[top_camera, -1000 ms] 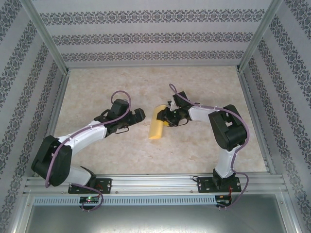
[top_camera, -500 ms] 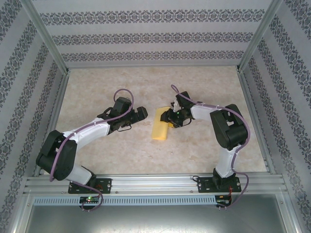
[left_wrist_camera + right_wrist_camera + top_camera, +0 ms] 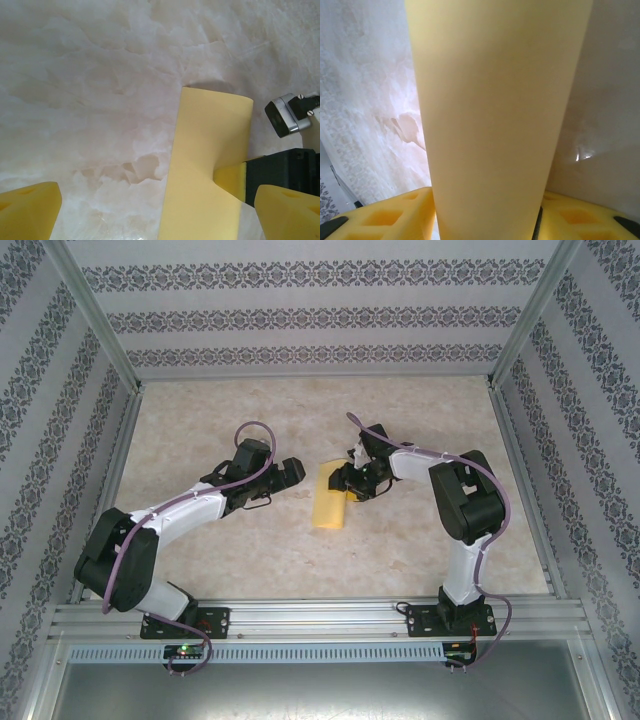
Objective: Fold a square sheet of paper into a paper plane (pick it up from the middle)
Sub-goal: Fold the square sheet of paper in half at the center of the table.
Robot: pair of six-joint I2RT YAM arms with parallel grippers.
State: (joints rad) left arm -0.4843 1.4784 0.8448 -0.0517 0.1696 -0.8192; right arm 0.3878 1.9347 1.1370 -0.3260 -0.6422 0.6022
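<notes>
The square sheet of paper [image 3: 330, 502] is yellow-orange and bowed lengthwise into a narrow strip, lying on the marble tabletop near the middle. My right gripper [image 3: 345, 483] is at the middle of the strip's right long side. In the right wrist view the paper [image 3: 495, 100] runs out from between the two yellow fingers [image 3: 390, 215] and touches both, with the right gripper [image 3: 487, 215] part open around it. My left gripper [image 3: 291, 472] hovers just left of the sheet, open and holding nothing. In the left wrist view the paper [image 3: 205, 165] lies toward the right finger of the left gripper [image 3: 160, 212].
Patterned walls and metal posts [image 3: 95, 330] fence the beige marble table [image 3: 230, 410] on three sides. An aluminium rail [image 3: 320, 615] carrying both arm bases runs along the near edge. The right gripper's black body [image 3: 280, 175] sits close to my left gripper's right finger.
The paper strip has swung from slanted to nearly straight and settled flatter on the table. The right gripper shifted slightly with it. The left arm reached a little further right toward the sheet.
</notes>
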